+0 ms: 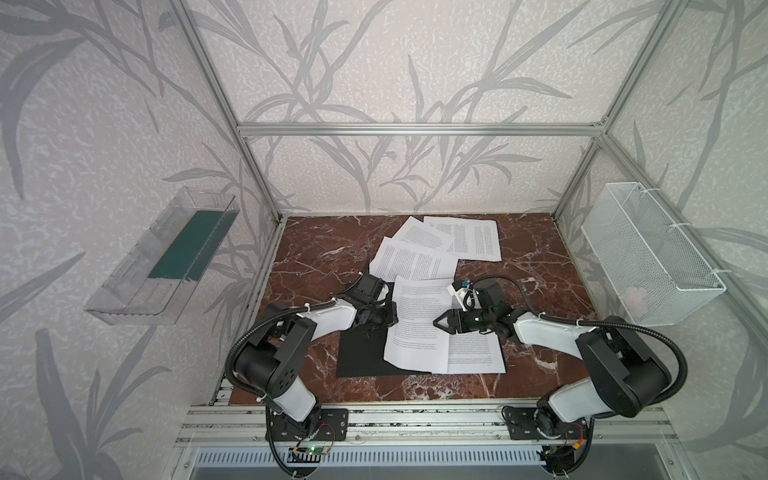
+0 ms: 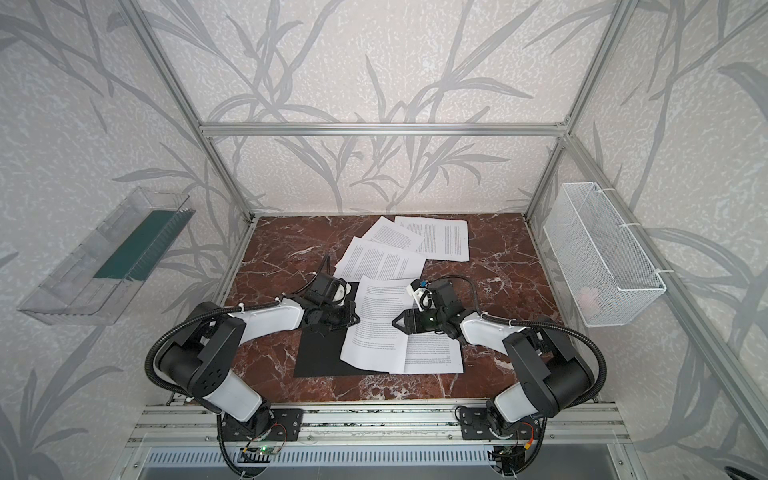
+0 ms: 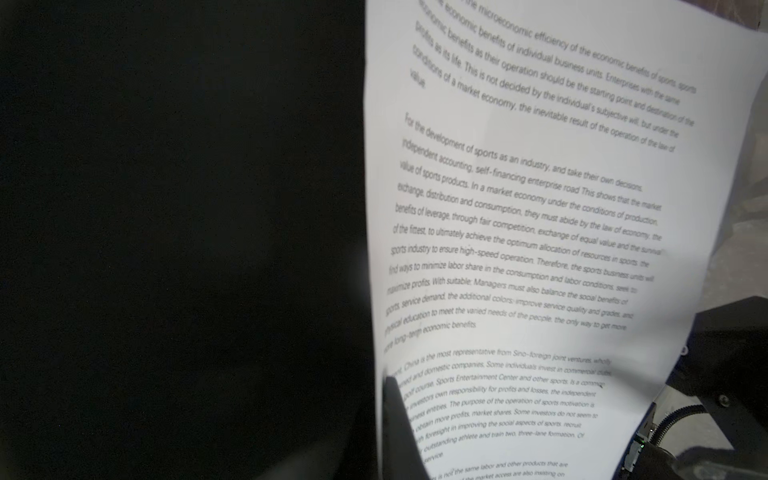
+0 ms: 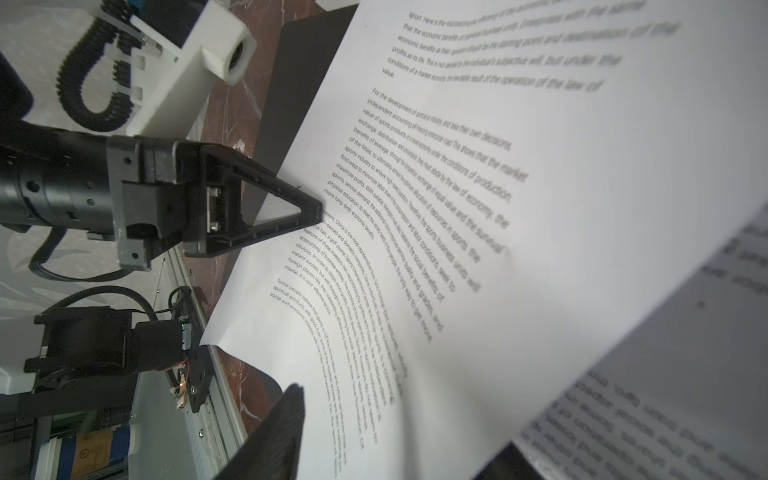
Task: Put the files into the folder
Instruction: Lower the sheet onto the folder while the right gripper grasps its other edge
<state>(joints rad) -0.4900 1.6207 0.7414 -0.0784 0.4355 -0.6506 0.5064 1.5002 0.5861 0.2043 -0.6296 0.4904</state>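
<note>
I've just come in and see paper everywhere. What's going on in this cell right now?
Both arms are working on one printed sheet lying askew over the open black folder. The left gripper, jaws shut, meets its left edge; the right gripper reaches over its right side. Another sheet already lies in the folder, and three more wait behind on the marble table.

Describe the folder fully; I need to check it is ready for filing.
The folder lies open and flat on the marble table, near its front edge, with the matt black inside facing up. Only its left part and a front strip show; printed sheets cover the rest. The left gripper is above it, tips at a sheet's edge. No clip is visible.
</note>
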